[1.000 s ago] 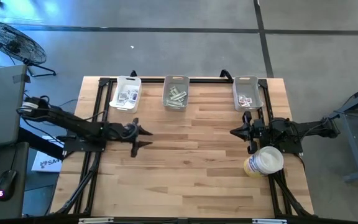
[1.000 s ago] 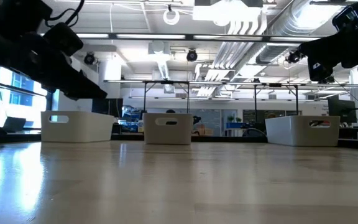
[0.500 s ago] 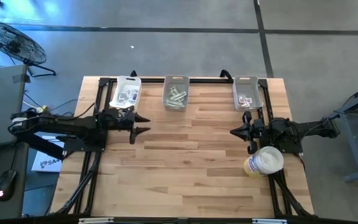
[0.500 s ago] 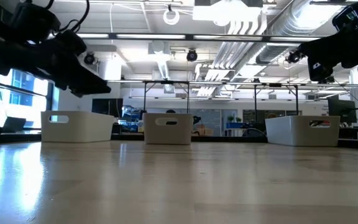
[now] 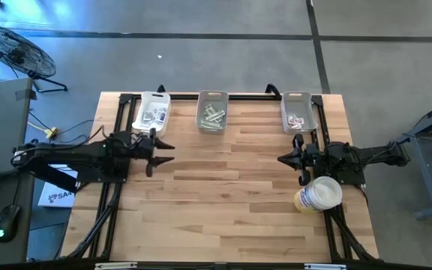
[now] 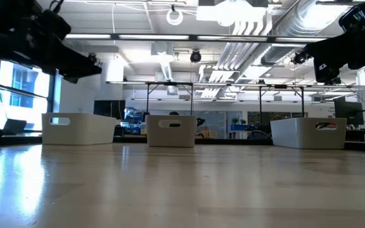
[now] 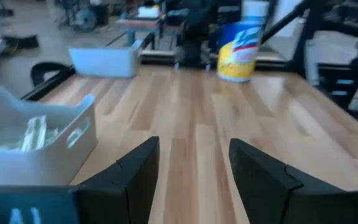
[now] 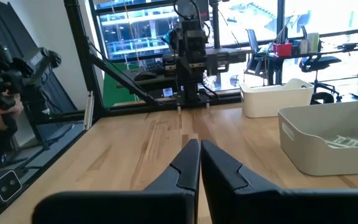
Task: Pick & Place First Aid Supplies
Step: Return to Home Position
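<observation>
The pale wooden plank tabletop (image 5: 231, 214) carries everything. The dark left arm (image 5: 73, 154) stretches level from the left edge, the left pincer (image 7: 193, 149) spread open and empty. The dark right arm (image 5: 366, 156) lies level at the right edge, beside a white-and-yellow round tub (image 5: 319, 195), the right pincer (image 8: 200, 148) closed on nothing. Opaque rectangular plastic bins line the far edge: the left bin (image 5: 156, 96) holds white squarish paper packets (image 5: 154, 115), the middle bin (image 5: 212, 94) pale green strips (image 5: 213, 116), the right bin (image 5: 297, 96) a few red-marked white packets (image 5: 297, 121).

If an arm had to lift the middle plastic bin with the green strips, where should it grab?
Probably the near short end wall of the pale rectangular plastic bin, coming straight down, one finger inside the rim, one outside. It stands upright and open-topped with thin walls, and the low view shows a handle slot in that end. Mind the pale green strips inside.
</observation>
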`<state>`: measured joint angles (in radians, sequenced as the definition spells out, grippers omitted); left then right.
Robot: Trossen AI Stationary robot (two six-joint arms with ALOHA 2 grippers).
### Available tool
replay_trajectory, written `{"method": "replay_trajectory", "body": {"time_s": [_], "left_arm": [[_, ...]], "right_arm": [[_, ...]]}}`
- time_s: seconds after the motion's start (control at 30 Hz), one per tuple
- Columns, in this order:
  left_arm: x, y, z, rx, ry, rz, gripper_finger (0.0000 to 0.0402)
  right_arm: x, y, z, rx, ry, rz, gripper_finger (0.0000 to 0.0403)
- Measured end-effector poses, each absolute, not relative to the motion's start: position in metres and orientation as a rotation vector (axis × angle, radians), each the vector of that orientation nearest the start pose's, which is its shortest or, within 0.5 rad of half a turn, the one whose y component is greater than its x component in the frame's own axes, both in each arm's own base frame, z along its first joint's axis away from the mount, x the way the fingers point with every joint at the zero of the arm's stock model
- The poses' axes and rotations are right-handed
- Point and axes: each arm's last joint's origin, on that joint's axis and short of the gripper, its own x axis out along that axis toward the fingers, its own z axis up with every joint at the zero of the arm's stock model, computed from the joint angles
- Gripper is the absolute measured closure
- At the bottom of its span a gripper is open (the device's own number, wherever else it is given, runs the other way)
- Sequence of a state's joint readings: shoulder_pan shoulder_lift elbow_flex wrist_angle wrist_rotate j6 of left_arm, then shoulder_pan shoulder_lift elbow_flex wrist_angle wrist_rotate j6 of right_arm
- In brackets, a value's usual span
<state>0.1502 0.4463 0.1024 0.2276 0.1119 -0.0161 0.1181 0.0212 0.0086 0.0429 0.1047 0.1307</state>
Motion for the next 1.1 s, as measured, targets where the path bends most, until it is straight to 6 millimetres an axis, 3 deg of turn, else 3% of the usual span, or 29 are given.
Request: {"method": "replay_trajectory", "body": {"time_s": [0.17, 0.43, 0.6, 1.1], "left_arm": [[0.115, 0.015, 0.187, -0.001, 0.036, 0.055, 0.0209], [0.095, 0.012, 0.176, 0.007, -0.086, 0.073, 0.0209], [0.096, 0.014, 0.174, 0.002, -0.066, 0.127, 0.0209], [0.097, 0.010, 0.171, 0.000, -0.040, 0.066, 0.0209]], "right_arm": [[0.098, 0.009, 0.169, 0.134, -0.029, 0.015, 0.0398], [0.098, 0.009, 0.169, 0.134, -0.029, 0.015, 0.0394], [0.098, 0.009, 0.169, 0.134, -0.029, 0.018, 0.0397], [0.098, 0.009, 0.169, 0.134, -0.028, 0.018, 0.0394]]}}
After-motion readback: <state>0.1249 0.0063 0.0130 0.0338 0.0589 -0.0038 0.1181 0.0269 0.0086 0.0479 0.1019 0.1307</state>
